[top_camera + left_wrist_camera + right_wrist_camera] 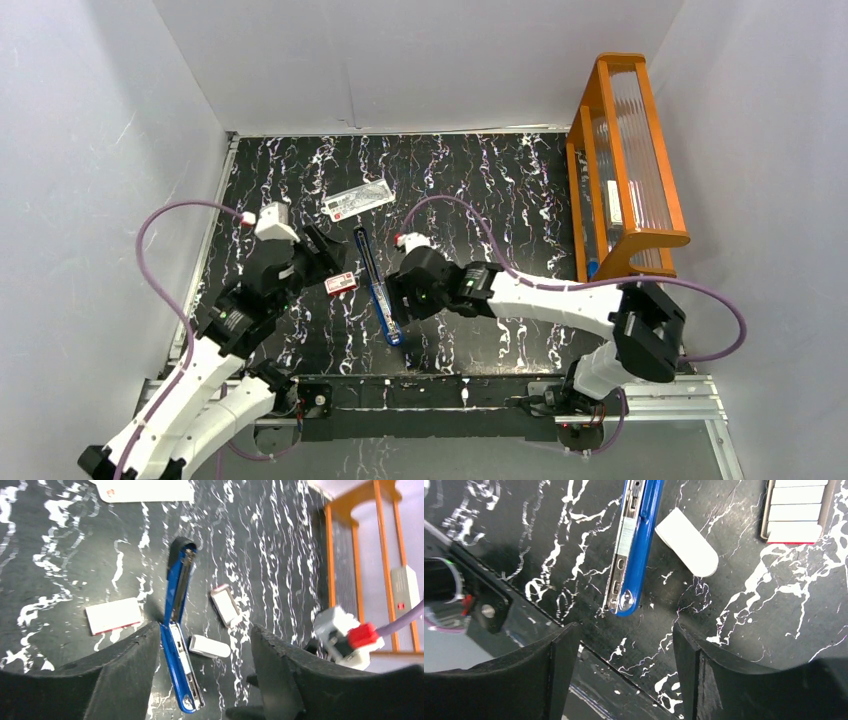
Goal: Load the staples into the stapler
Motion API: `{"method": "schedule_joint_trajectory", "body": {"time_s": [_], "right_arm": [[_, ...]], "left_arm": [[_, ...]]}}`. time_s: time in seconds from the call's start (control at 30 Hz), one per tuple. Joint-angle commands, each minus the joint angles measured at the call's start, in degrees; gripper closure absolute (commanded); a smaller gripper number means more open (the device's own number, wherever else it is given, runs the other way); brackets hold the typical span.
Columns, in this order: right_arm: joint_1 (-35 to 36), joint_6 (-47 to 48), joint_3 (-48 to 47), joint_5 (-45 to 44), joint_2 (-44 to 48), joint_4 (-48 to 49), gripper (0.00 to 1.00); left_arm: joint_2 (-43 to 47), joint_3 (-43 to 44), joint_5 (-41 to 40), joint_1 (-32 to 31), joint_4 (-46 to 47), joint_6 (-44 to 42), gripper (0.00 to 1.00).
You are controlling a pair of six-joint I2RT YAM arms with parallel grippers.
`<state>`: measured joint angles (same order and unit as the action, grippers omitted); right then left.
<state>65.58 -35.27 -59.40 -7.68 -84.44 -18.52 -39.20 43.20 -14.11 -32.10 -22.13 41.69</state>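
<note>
Over the black marbled desk [500,200], the left jaws and the right jaws both stand open, holding nothing. The blue stapler [176,600], swung open flat, runs into the left jaws' gap close by one finger, its blue end just ahead of the right jaws. The staples' red-and-white sleeve [113,616] lies outside the left jaws, and their tray [796,510] lies ahead of the right jaws, off to one side.

Overhead camera looks down from behind; both close wrist cameras share the stapler [179,630].
</note>
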Motion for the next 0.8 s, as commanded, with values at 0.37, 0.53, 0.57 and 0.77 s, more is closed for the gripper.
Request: {"method": "schedule_joint_trajectory", "body": {"time_s": [0.37,0.53,0.57,0.77], "right_arm": [[9.4,-2.5,-24.4,-14.2,-25.5,-18.5,0.13],[9.1,-2.9,-25.3,-13.6,-28.9,-19.5,0.28],[9.1,-3.0,-25.0,-13.4,-29.3,-19.6,0.30],[9.1,-1.6,-22.5,-10.5,-30.0,-16.5,0.44]], "left_arm": [[0.5,0.6,-16.6,0.1,-10.3,1.9,0.23],[1.1,1.0,-18.7,0.1,-10.8,2.2,0.25],[0.9,1.3,-18.9,0.1,-10.9,2.2,0.25],[-0.7,2.3,-18.1,0.1,-10.9,2.2,0.26]]}}
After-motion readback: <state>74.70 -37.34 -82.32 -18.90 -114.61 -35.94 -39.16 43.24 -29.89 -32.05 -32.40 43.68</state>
